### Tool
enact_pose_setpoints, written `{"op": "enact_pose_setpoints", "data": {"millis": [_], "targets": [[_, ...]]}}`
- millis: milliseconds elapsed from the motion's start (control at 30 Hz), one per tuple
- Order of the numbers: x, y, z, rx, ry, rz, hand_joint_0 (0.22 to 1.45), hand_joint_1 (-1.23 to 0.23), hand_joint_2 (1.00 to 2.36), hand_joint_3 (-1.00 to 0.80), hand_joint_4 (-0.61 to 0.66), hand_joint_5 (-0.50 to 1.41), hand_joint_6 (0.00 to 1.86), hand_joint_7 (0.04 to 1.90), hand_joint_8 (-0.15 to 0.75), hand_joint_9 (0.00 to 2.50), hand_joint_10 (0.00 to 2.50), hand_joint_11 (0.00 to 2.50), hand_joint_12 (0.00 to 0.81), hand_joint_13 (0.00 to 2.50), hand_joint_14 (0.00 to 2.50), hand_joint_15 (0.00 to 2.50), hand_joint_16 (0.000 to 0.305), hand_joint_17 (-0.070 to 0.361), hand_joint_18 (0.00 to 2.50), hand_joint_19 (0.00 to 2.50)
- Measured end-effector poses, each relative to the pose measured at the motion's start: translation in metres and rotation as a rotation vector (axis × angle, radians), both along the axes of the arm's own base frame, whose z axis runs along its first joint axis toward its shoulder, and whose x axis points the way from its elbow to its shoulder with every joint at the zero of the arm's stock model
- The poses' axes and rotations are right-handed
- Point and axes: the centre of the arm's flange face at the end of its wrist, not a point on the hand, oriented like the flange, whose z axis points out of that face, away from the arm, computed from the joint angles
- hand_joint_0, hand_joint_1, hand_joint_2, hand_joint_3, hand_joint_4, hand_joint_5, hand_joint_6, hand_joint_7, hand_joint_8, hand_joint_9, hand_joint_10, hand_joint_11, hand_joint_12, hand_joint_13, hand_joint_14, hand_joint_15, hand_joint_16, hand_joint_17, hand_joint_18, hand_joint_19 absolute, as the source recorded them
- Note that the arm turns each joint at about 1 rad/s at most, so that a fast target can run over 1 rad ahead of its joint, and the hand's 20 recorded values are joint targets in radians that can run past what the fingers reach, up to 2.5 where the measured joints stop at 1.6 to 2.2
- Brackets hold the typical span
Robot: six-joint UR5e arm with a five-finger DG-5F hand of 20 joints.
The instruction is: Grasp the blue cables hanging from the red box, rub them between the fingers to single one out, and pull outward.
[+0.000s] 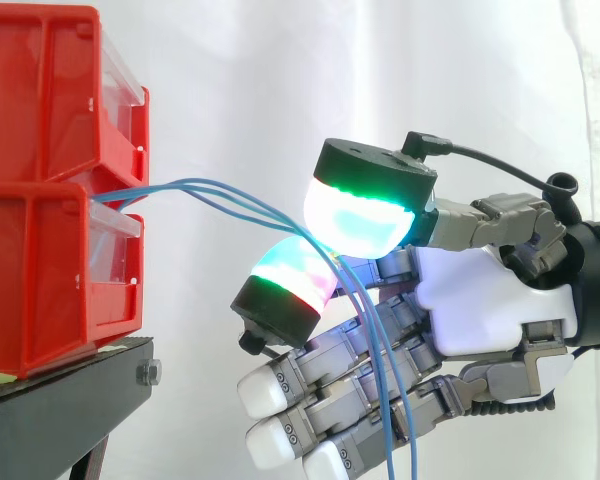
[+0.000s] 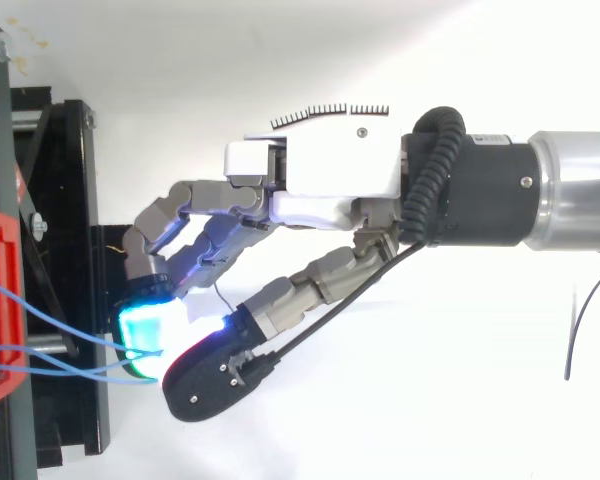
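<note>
Blue cables (image 1: 185,185) trail from the stacked red bins (image 1: 40,240), pinched between the hand's (image 1: 480,300) glowing fingers (image 1: 360,215)

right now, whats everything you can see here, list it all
bins: two, red, stacked on the stand at the side view's left
cables: a few, exact count unclear, blue, running from the bins to the pads, then hanging down
stand: one, black, under the bins
curtain: one, white, behind everything
robot hand: one, white and grey, right of the bins, two glowing pads pinching the cables
arm: one, black and silver, entering from the right
</note>
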Motion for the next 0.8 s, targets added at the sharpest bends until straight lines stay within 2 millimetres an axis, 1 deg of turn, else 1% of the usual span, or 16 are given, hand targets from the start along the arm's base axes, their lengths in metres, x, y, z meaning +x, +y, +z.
{"op": "enact_pose_setpoints", "data": {"millis": [100,200,267,367,433,500,533,667,800], "targets": [[-0.0001,-0.0001,-0.0001,0.000,0.001,0.000,0.82,-0.97,1.01,-0.39,-0.04,-0.20,0.91,0.96,0.281,0.65,0.01,0.25,0.368,0.59,0.01,0.22,0.040,0.091,0.58,0.23],[-0.0003,-0.0001,-0.0007,0.000,0.003,0.000,0.82,-0.99,1.00,-0.47,-0.02,-0.20,0.91,0.94,0.282,0.65,0.01,0.26,0.367,0.59,0.01,0.22,0.040,0.091,0.59,0.21],[-0.0004,-0.0002,-0.0008,0.000,0.004,0.000,0.81,-0.99,1.00,-0.50,-0.01,-0.20,0.91,0.94,0.282,0.64,0.01,0.25,0.366,0.60,0.01,0.21,0.040,0.091,0.60,0.20],[-0.0008,-0.0001,-0.0012,-0.001,0.008,0.000,0.74,-0.99,1.00,-0.50,0.00,-0.19,0.91,0.95,0.288,0.64,0.01,0.25,0.364,0.60,0.01,0.21,0.040,0.090,0.62,0.19],[-0.0009,-0.0002,-0.0012,-0.001,0.009,0.000,0.68,-0.97,1.00,-0.50,0.01,-0.19,0.91,0.95,0.298,0.65,0.01,0.25,0.362,0.60,0.01,0.21,0.040,0.090,0.62,0.21],[-0.0010,-0.0001,-0.0010,-0.001,0.009,0.000,0.65,-0.96,1.00,-0.50,0.02,-0.19,0.91,0.95,0.299,0.66,0.01,0.25,0.364,0.61,0.01,0.22,0.040,0.091,0.62,0.21],[-0.0010,-0.0002,-0.0010,-0.001,0.009,0.000,0.62,-0.94,1.00,-0.50,0.03,-0.19,0.91,0.96,0.302,0.66,0.01,0.26,0.364,0.61,0.01,0.22,0.040,0.091,0.62,0.22],[-0.0011,-0.0001,-0.0010,-0.001,0.009,0.000,0.57,-0.89,1.00,-0.50,0.05,-0.18,0.90,0.96,0.316,0.69,0.01,0.26,0.374,0.62,0.01,0.23,0.042,0.094,0.63,0.24],[-0.0011,-0.0001,-0.0009,-0.001,0.009,0.000,0.55,-0.79,1.00,-0.50,0.04,-0.17,0.89,1.00,0.325,0.72,0.01,0.25,0.379,0.62,0.01,0.23,0.043,0.097,0.63,0.25]]}}
